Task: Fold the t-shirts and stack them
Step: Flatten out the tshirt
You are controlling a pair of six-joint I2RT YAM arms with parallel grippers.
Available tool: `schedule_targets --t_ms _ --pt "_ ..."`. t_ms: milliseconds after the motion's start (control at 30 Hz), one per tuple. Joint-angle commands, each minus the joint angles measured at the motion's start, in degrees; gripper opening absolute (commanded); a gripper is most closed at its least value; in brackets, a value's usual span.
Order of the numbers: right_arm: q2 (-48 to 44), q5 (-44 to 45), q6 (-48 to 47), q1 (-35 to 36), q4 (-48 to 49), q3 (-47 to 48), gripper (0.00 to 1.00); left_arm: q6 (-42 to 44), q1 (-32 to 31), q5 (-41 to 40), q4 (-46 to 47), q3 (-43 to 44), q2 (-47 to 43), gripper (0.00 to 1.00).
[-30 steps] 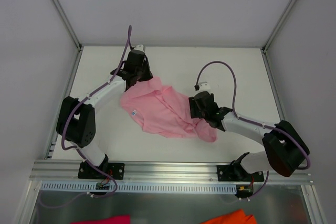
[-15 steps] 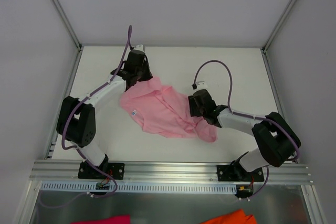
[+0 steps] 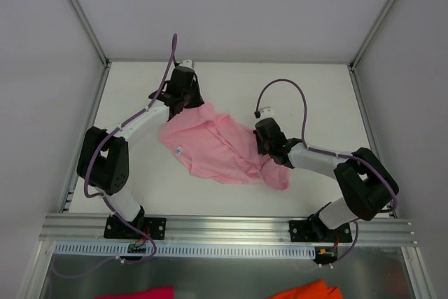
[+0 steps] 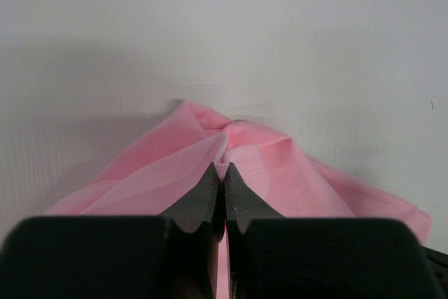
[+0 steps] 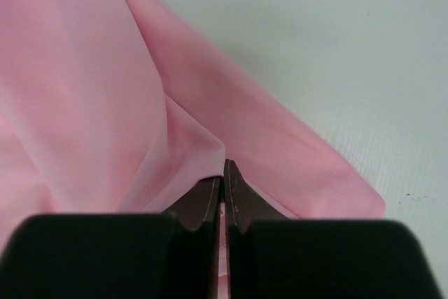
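A light pink t-shirt (image 3: 217,146) lies crumpled in the middle of the white table, with a small white neck label (image 3: 179,150) showing near its left edge. My left gripper (image 3: 190,105) is at the shirt's far left corner, shut on a pinch of pink cloth (image 4: 225,146); the gripper (image 4: 223,167) shows cloth between its jaws. My right gripper (image 3: 263,146) sits on the shirt's right side. In the right wrist view that gripper (image 5: 222,166) is shut on a fold of the t-shirt (image 5: 105,103), a strip of pink showing between the jaws.
The white table (image 3: 315,96) is walled by white panels at the back and sides. A metal rail (image 3: 224,225) runs along the near edge. Below it lie a magenta cloth scrap (image 3: 143,293) and an orange cloth scrap (image 3: 304,290).
The right gripper has closed on the shirt's fold and its arm has drawn in a little toward the shirt. The left arm has not moved.
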Motion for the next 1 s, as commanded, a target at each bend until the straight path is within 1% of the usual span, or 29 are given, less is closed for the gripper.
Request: schedule_targets --t_ms 0,33,200,300,367,400,500,533,633,667,700,733,767,800,867,900,967 --pt "-5.37 6.29 -3.72 2.04 -1.55 6.12 0.01 0.86 -0.41 0.40 0.38 2.42 0.37 0.00" --pt "-6.07 8.83 -5.47 2.56 -2.69 6.92 0.01 0.86 -0.49 0.58 0.38 2.42 0.28 0.00" --pt "-11.68 12.37 -10.66 6.78 -3.06 9.39 0.01 0.77 -0.41 0.75 0.38 2.07 -0.42 0.00" --pt "-15.99 14.91 -13.65 10.29 -1.83 8.08 0.01 0.68 -0.50 1.02 0.39 2.07 -0.68 0.00" --pt "-18.37 14.83 -14.45 12.75 -2.00 5.97 0.01 0.59 -0.58 1.02 0.39 1.98 -0.86 0.00" --pt "-19.43 14.05 -14.28 13.37 -2.78 5.35 0.01 0.59 -0.58 1.19 0.47 1.98 -0.95 0.00" --pt "-24.26 6.41 -11.83 15.13 -3.85 1.58 0.01 0.59 -0.67 1.28 0.39 2.07 -0.95 0.00" --pt "-27.05 3.43 -11.64 16.96 -3.33 -1.65 0.01 0.51 -0.67 1.20 0.39 2.07 -1.04 0.00" --pt "-31.54 0.69 -9.88 20.40 -1.74 -6.76 0.02 0.42 -0.58 1.28 0.47 1.98 -1.30 0.00" --pt "-32.43 -0.10 -9.88 21.37 -2.17 -7.57 0.08 0.42 -0.76 1.37 0.47 1.98 -1.21 0.00" --pt "-33.23 0.15 -9.71 23.55 -2.09 -8.44 0.34 0.42 -0.76 1.28 0.47 1.98 -1.30 0.00" --pt "-34.37 -0.02 -9.70 24.79 -1.65 -9.24 0.42 0.42 -0.85 1.28 0.47 1.98 -1.21 0.00" --pt "-34.64 -0.37 -9.70 25.94 -0.78 -10.03 0.61 0.33 -0.93 1.37 0.56 2.15 -1.13 0.00" --pt "-34.47 0.32 -9.79 28.56 -0.51 -9.95 0.74 0.33 -1.02 1.54 0.56 2.24 -1.13 0.00" --pt "-32.45 3.21 -10.49 31.12 -0.77 -8.64 0.83 0.33 -1.37 1.37 0.04 2.94 -0.60 0.00" --pt "-31.49 4.71 -10.67 32.87 -0.86 -8.19 0.83 0.42 -1.55 1.37 0.03 3.03 -0.60 0.00" --pt "-28.16 9.00 -9.88 33.85 -0.86 -7.05 0.83 0.42 -1.73 1.20 0.03 3.21 -0.51 0.00"
